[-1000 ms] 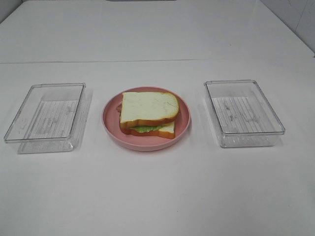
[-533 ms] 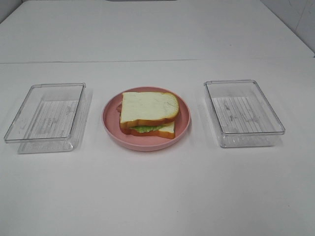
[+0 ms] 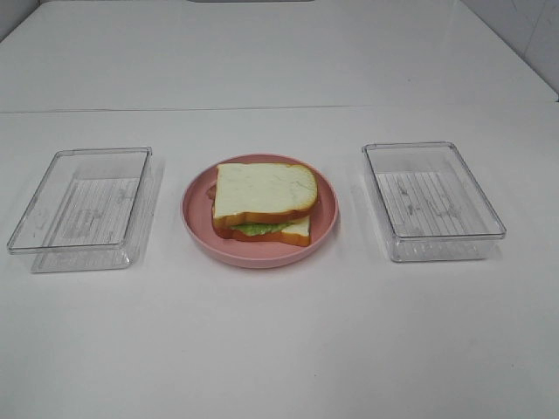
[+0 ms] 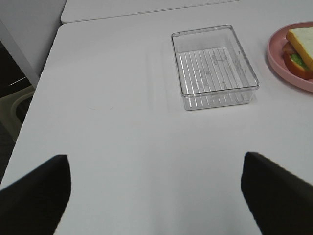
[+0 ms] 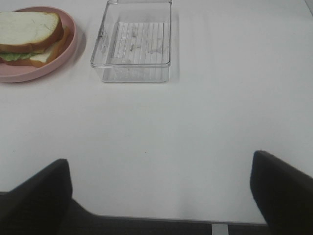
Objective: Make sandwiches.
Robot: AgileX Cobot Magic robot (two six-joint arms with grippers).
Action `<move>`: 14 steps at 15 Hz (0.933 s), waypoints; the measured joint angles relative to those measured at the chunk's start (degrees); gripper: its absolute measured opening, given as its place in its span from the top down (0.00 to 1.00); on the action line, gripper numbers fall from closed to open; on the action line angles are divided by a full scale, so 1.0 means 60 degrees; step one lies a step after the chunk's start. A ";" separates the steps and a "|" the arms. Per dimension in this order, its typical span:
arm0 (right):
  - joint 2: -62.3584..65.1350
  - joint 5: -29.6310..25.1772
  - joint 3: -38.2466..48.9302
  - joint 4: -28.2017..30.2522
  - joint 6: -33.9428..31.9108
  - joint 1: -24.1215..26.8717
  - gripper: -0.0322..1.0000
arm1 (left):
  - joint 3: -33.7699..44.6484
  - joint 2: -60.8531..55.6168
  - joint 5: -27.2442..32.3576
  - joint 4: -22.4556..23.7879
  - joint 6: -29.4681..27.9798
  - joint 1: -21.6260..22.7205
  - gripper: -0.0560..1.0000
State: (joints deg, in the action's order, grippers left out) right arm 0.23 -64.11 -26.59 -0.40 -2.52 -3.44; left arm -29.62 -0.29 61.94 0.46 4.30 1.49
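Observation:
One sandwich (image 3: 262, 202) sits on a pink plate (image 3: 325, 229) in the middle of the white table. It is two white bread slices with orange-brown crust, with green lettuce and a bit of brown-red bacon showing between them. It also shows in the left wrist view (image 4: 301, 51) and the right wrist view (image 5: 30, 36). No arm shows in the exterior view. My left gripper (image 4: 155, 193) is open and empty above bare table, far from the plate. My right gripper (image 5: 161, 196) is open and empty near the table's front edge.
A clear plastic tray (image 3: 83, 209) stands left of the plate and another clear tray (image 3: 432, 201) stands right of it; both hold nothing. The table's left edge (image 4: 41, 83) and front edge (image 5: 161, 219) show in the wrist views.

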 joint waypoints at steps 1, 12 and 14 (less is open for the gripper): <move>0.0000 0.0019 0.0057 0.0000 0.0000 -0.0010 0.05 | 0.0000 0.0000 0.0000 0.0000 0.0000 0.0000 0.13; 0.0000 0.0038 0.0105 0.0000 0.0000 -0.0019 0.05 | 0.0000 0.0000 0.0000 0.0000 0.0000 0.0000 0.13; 0.0000 0.0038 0.0105 0.0000 0.0000 -0.0019 0.05 | 0.0000 0.0000 0.0000 0.0000 0.0000 0.0000 0.13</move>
State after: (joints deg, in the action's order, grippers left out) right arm 0.23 -63.88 -25.95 -0.40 -2.52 -3.55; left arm -29.62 -0.29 61.94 0.46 4.30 1.49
